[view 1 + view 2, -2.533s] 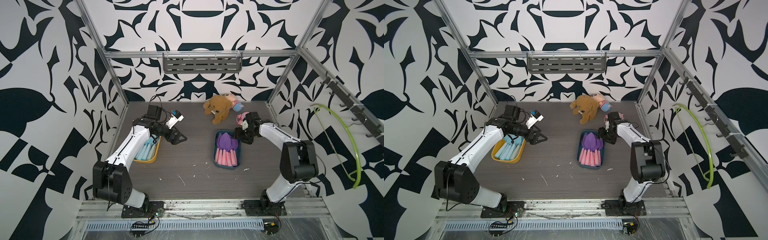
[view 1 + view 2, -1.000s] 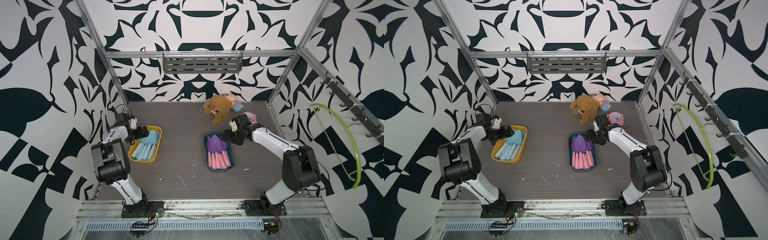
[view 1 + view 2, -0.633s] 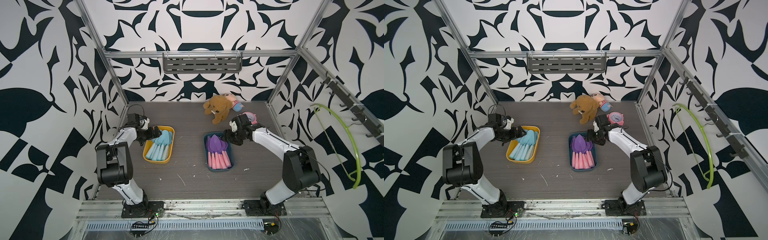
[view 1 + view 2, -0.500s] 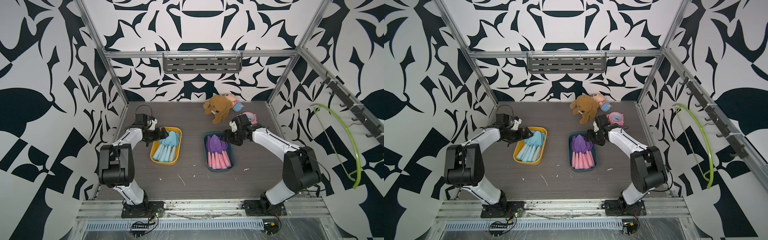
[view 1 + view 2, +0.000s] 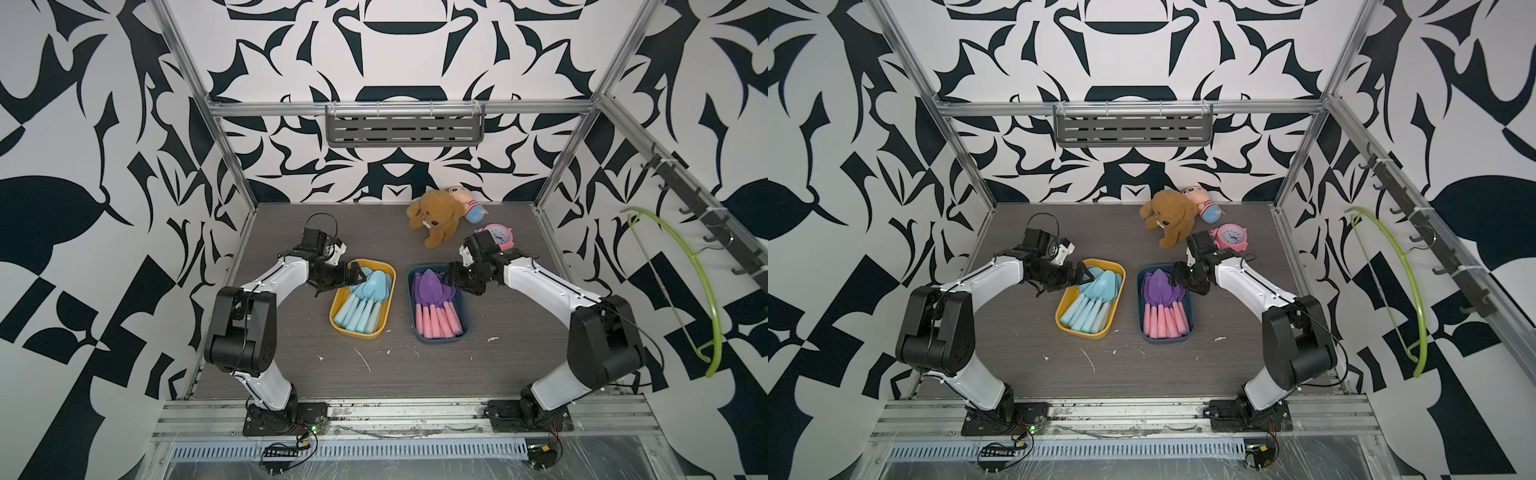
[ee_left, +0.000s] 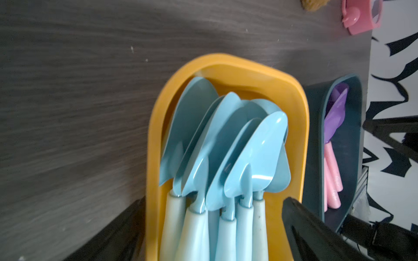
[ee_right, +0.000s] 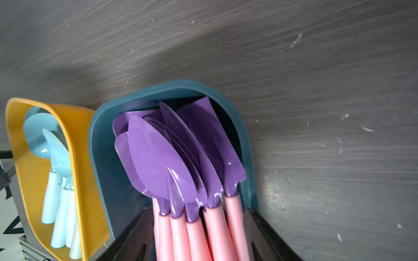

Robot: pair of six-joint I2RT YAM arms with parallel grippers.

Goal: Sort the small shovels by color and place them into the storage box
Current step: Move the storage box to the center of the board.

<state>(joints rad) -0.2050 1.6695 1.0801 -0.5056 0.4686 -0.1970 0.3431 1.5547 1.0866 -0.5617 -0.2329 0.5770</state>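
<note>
Slid over the last second from close by the left edge of the dark wood-grain surface to a spot just left of its middle: the mustard-yellow plastic storage tray, brought along by the left gripper. Now just beside the dark teal plastic storage tray, itself unmoved over that second, long sides nearly parallel with a narrow strip of surface between. In the yellow tray, the light-blue plastic toy shovels with pale handles, blades toward the far edge. In the teal tray, the purple-bladed plastic shovels with pink handles, lying the same way. No loose shovel visible anywhere on the surface, so sorting probably complete and only the lining-up of the trays in hand. Left fingers spread to the full, one showing outside each long wall of the yellow tray, no pinch evident. Right gripper at the far right corner of the teal tray, fingers partly apart with the pink handles between; impossible to tell whether clamping or merely flanking. To finish well: keep the last of the push low and slow, hold the long walls parallel, stop short of knocking rims to avoid toppling the leaning blades. Then lift straight up, clear of rim and blades, before drawing back.
</note>
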